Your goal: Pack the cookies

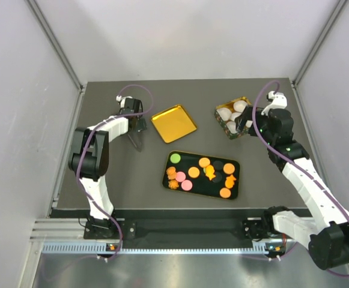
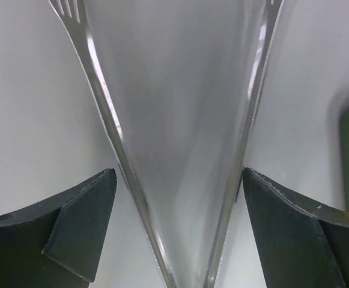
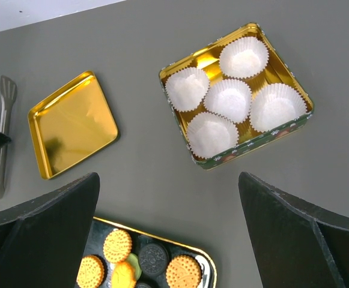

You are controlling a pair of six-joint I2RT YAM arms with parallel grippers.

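The cookies (image 1: pixel 193 172) lie on a black, gold-rimmed tray (image 1: pixel 238 180) mid-table: orange discs, some pink ones, a green one and dark ones. In the right wrist view, orange cookies (image 3: pixel 117 245) show at the bottom edge. My left gripper (image 1: pixel 139 125) is open, low over steel tongs (image 1: pixel 137 141). In its wrist view the tongs' two arms (image 2: pixel 180 180) run between the fingers of the left gripper (image 2: pixel 179 174). My right gripper (image 1: pixel 241 125) hangs open and empty beside the tin (image 1: pixel 229 102); in its wrist view the right gripper (image 3: pixel 168 180) is above bare table.
The green-sided tin (image 3: pixel 252 144) holds several white paper cups (image 3: pixel 233 99). A gold square lid (image 1: pixel 173 123) lies between the tongs and the tin, seen also as the lid (image 3: pixel 72 123) in the right wrist view. Grey walls enclose the table on three sides.
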